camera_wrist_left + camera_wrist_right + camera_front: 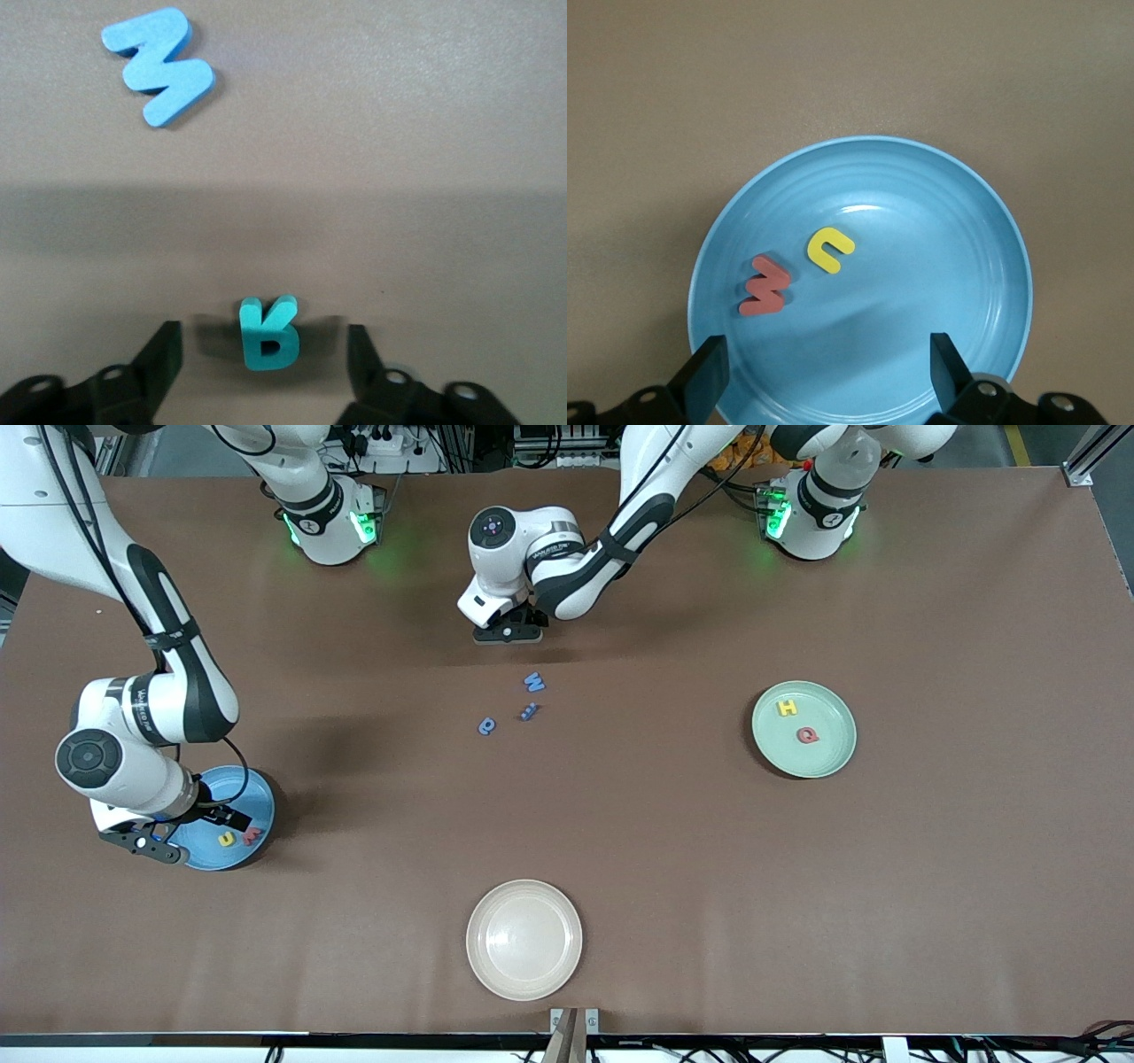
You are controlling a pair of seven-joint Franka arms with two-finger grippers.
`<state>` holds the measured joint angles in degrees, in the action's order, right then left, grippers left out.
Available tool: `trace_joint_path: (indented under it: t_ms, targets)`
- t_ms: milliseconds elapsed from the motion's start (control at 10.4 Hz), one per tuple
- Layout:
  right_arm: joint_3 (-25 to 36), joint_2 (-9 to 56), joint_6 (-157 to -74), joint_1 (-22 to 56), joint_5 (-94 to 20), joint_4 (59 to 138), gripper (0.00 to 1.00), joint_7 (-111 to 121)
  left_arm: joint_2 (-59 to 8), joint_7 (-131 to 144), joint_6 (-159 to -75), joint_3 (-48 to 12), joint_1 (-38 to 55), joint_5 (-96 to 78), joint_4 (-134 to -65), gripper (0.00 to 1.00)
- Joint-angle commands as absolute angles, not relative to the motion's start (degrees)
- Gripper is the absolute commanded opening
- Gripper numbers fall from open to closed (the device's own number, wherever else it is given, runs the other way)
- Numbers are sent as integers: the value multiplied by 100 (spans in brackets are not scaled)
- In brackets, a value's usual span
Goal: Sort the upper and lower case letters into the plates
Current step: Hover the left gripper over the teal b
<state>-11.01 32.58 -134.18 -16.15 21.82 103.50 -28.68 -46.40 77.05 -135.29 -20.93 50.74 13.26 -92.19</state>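
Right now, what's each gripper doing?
Left gripper: open around the small teal letter R, not gripping.
Right gripper: open, empty, over the sky-blue round plate.

Two white Franka arms with black joint bands and black cabling; green lights glow on both bases. Each wrist carries a round dark cap. The left gripper [262, 359] and right gripper [826, 372] have black fingers.

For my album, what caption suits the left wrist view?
Left gripper straddling a teal letter R on the table, blue W lying nearby.
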Motion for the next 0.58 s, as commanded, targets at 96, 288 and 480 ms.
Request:
trace_joint_path:
  t_ms: [96,288,480]
  targets:
    - [-1187,3261,-13465,-1731,2250,10380,100,-2821,-4755,7734,-13438,-2021,5159,1345,-8956,72]
    - [-1187,3261,-13447,-1723,2250,10380,100,-2830,-4755,7586,-13438,-1995,5159,1345,-8947,67]
    - [-1187,3261,-13447,-1723,2241,10380,100,-2839,-4755,7497,-13438,-1969,5159,1345,-8947,63]
